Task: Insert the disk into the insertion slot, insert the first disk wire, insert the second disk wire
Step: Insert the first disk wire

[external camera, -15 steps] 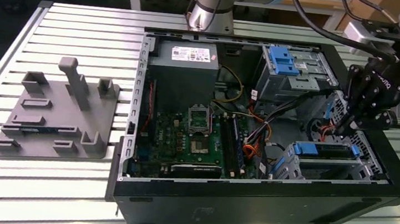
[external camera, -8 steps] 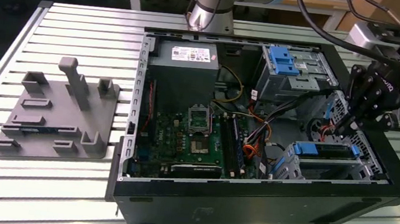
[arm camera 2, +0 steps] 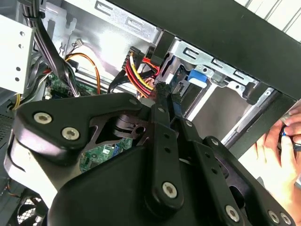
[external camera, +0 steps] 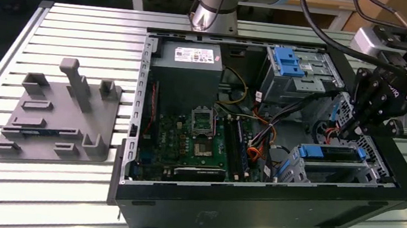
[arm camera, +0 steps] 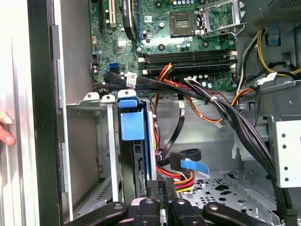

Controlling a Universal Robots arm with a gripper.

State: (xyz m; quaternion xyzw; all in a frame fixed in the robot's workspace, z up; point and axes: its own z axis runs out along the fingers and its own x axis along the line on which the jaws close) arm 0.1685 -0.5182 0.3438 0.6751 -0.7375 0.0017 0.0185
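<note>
Open computer case [external camera: 254, 210] lies on its side on the slatted table [external camera: 83, 27], holding the motherboard [arm camera: 188, 28], loose cabling and two drive cages. The insertion slot [arm camera: 111, 141], the low perforated metal cage, holds the disk [arm camera: 133, 126]: it sits inside between the cage walls, blue carrier end facing out toward the cabling. The taller grey bay [external camera: 298, 73] with a blue latch stands well beyond the gripper [arm camera: 160, 186], farther along the same side of the case. In the first wrist view the gripper's two fingers [arm camera: 153, 188] stand close together with only a thin gap. A red, yellow and black wire bundle [arm camera: 182, 177] runs right up to the tips. Whether a plug is pinched there cannot be told, as the finger bodies cover that spot. The disk's connector edge is just beside the fingertips, on the cage side; contact not resolvable. A black cable with a blue tag [arm camera: 189, 159] curls just past the bundle, apart from the gripper. In the second wrist view the gripper's own linkage hides most of the case floor, and the blue carrier shows just past the fingertips. A person's hand [arm camera 2: 275, 150] rests outside the case wall, cut off at the frame edge. A grey parts fixture [external camera: 59, 116] sits on the table, well away from the gripper, across the case.
</note>
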